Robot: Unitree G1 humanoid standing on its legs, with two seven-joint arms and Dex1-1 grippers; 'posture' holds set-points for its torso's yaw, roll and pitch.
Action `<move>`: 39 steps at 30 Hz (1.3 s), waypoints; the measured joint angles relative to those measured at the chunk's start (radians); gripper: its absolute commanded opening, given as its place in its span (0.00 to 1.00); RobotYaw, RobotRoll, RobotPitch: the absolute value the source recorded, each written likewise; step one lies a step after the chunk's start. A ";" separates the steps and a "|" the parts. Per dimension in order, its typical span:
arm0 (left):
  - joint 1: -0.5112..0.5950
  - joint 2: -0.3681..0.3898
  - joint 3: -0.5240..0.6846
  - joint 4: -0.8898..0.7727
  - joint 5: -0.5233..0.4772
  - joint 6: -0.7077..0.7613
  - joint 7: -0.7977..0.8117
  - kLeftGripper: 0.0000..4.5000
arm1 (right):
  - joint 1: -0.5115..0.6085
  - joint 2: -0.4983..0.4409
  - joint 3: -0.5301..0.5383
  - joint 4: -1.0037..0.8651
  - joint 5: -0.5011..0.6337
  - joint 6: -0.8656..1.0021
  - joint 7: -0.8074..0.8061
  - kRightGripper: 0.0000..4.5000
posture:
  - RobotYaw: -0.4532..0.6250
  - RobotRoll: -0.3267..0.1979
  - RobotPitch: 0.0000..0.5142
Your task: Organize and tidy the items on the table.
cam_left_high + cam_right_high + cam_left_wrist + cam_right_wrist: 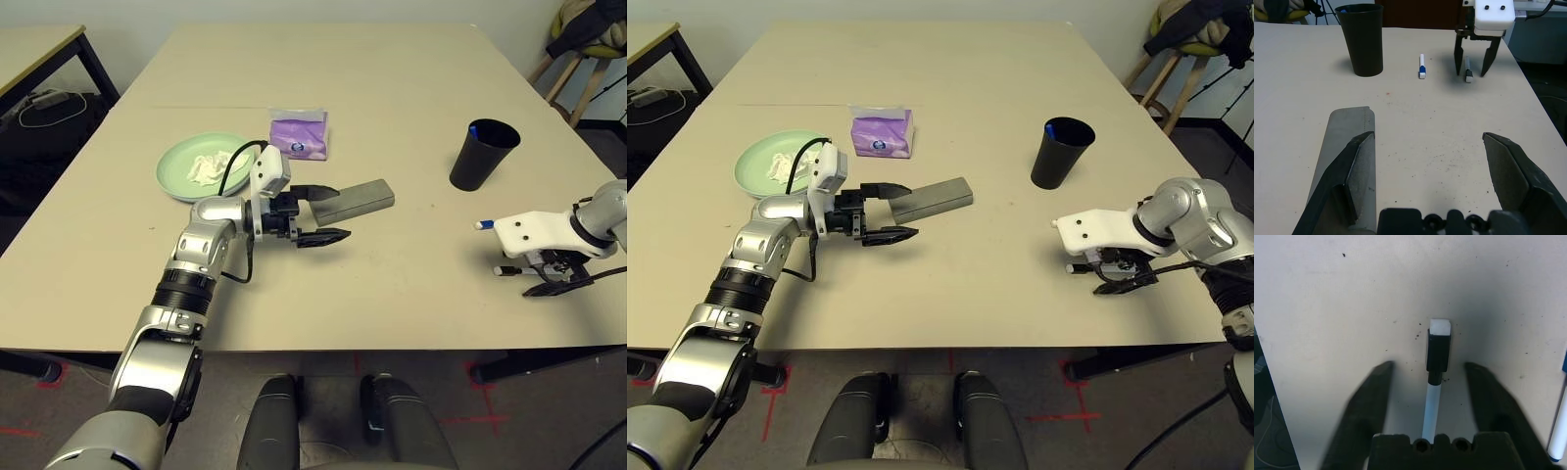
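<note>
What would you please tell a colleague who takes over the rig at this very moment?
Left gripper: open, empty, at the grey glasses case.
Right gripper: open around the black-capped marker, not gripping it.
Blue-capped marker: on the table, nearby.
Done: crumpled tissue on the green plate; blue-topped item in the black cup.
Left: both markers, probably into the cup.

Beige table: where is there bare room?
Beyond the purple tissue pack and black cup; also between grey oblong case and white pens. Crowded: around the right gripper, and from pale green plate to case.
</note>
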 measured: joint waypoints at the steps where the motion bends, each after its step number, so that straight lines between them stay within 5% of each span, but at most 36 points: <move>1: 0.000 0.000 0.000 0.000 0.000 0.000 0.000 1.00 | -0.001 0.001 0.000 0.001 0.000 -0.001 0.000 0.35 | 0.53 0.62 0.22; 4: 0.001 0.001 0.000 -0.001 0.000 0.000 0.001 1.00 | -0.007 0.005 0.000 0.006 -0.001 -0.004 0.002 0.10 | 0.53 0.62 0.22; 12: 0.004 0.003 0.000 -0.009 0.000 0.000 0.010 1.00 | -0.026 0.016 -0.008 0.017 0.045 0.048 0.056 0.09 | 0.52 0.62 0.20; 23: 0.016 0.008 0.000 -0.024 0.000 0.008 0.021 1.00 | -0.142 0.162 -0.241 -0.119 0.450 0.552 0.050 0.09 | 0.51 0.62 0.17; 39: 0.009 -0.018 0.030 -0.018 -0.016 -0.024 0.125 1.00 | -0.172 0.589 -0.632 -0.118 0.665 0.430 -0.654 0.09 | 0.51 0.62 0.15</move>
